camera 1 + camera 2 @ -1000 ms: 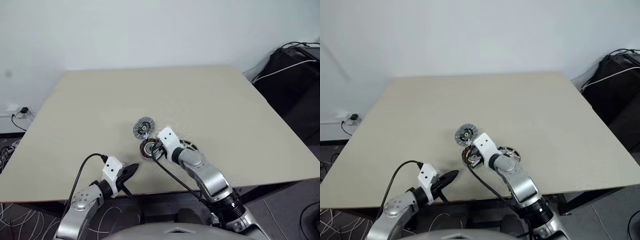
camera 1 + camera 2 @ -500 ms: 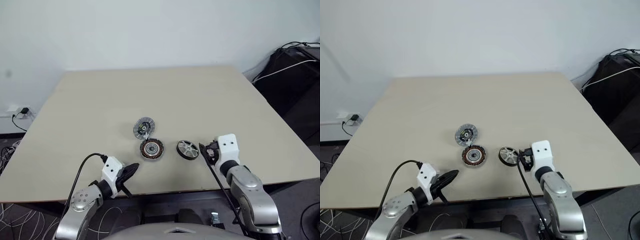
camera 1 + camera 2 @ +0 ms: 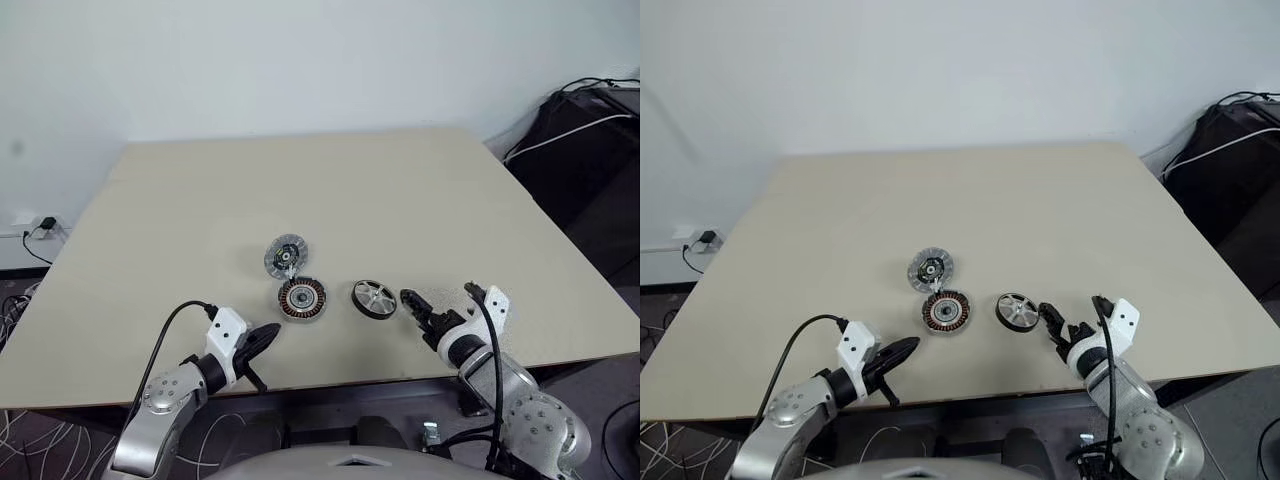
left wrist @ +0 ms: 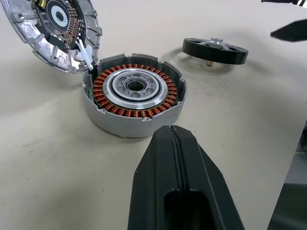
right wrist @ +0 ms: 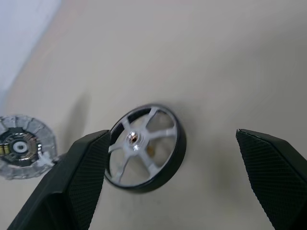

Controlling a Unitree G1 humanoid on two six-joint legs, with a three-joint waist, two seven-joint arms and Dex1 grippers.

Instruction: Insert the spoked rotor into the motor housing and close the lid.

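Over on the left, the left gripper (image 3: 268,335) hovers at the near edge of the tabletop (image 3: 400,200), jaws clenched tight together, pinching nothing and aimed toward the parts. Just beyond its tip sits the motor housing (image 3: 302,298), flat on the tabletop, copper windings ringed around a silver centre, open on top. Right behind it lies the lid (image 3: 286,256), its silver-and-black face turned up, its edge just touching the housing's rim in the left wrist view. Moving right, the spoked rotor (image 3: 374,298) rests on the tabletop beside the housing, a clear gap between them, black rim and silver spokes showing. Then the right gripper (image 3: 428,313), just beside the rotor: jaws spread wide, released, holding nothing. In the right wrist view the rotor lies between the two black fingers (image 5: 72,182), touching neither.
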